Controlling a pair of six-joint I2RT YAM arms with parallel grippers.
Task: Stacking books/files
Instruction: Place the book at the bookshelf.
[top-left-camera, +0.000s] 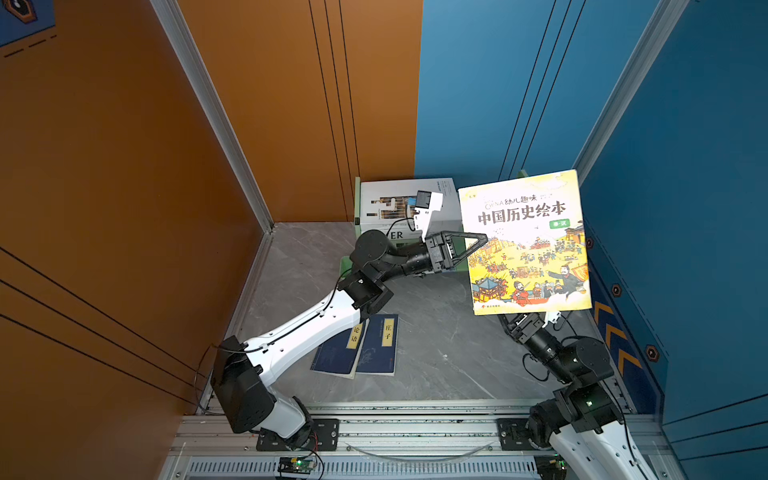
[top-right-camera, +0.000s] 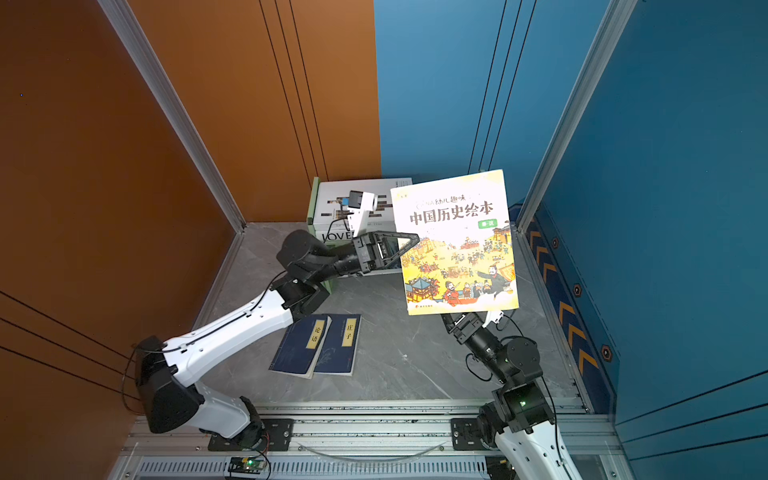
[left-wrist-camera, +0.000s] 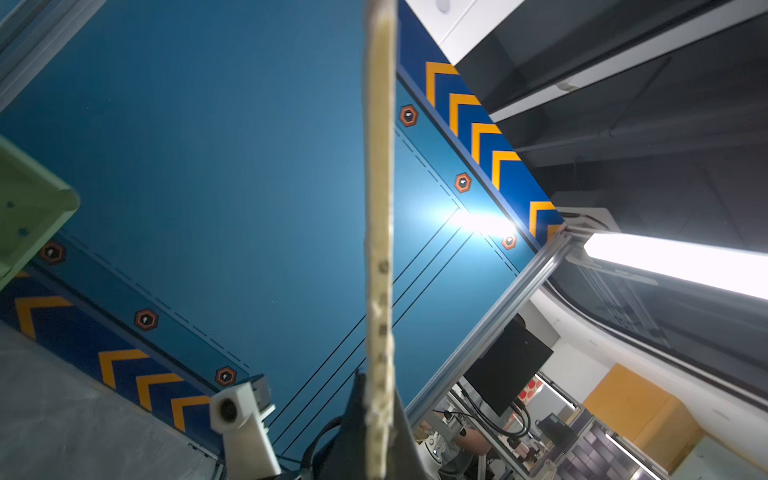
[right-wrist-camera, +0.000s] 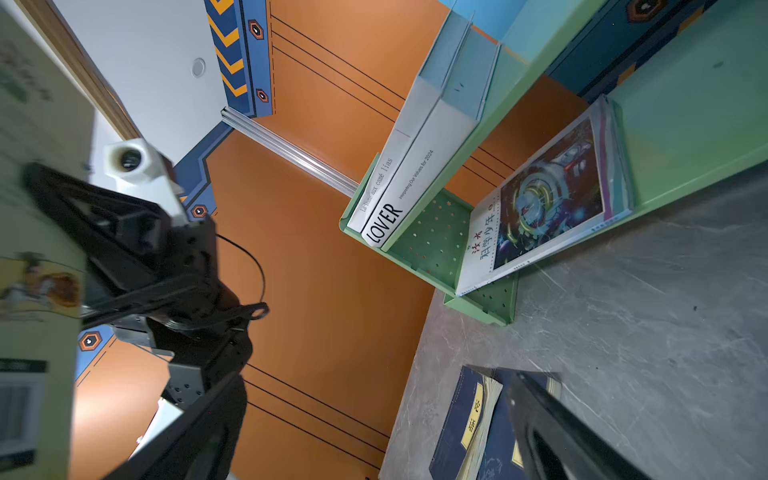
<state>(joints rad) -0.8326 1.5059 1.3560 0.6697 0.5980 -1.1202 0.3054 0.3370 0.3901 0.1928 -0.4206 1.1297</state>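
Yellow picture book (top-left-camera: 525, 241) is up in the air, cover showing, with the left gripper (top-left-camera: 473, 249) pinched tight on its edge. The right gripper (top-left-camera: 525, 322) sits beneath, jaws wide, holding nothing. LOVER book (top-right-camera: 336, 236) and barred white book (top-left-camera: 399, 201) lie flat in the green rack (right-wrist-camera: 436, 237). The two navy books (top-left-camera: 357, 347) lie loose on the grey table (top-left-camera: 436, 353), so I'd call it roughly halfway. Orange and blue walls close round.

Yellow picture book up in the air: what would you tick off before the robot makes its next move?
1. Left claw shut on the yellow picture book edge: ok.
2. Right claw open, holding nothing: ok.
3. Book held flat from one edge, no sagging: cannot tell.
4. Navy books lying on the table, away from the held-up book: ok.
5. Free slot in the green rack beside the LOVER book: cannot tell.
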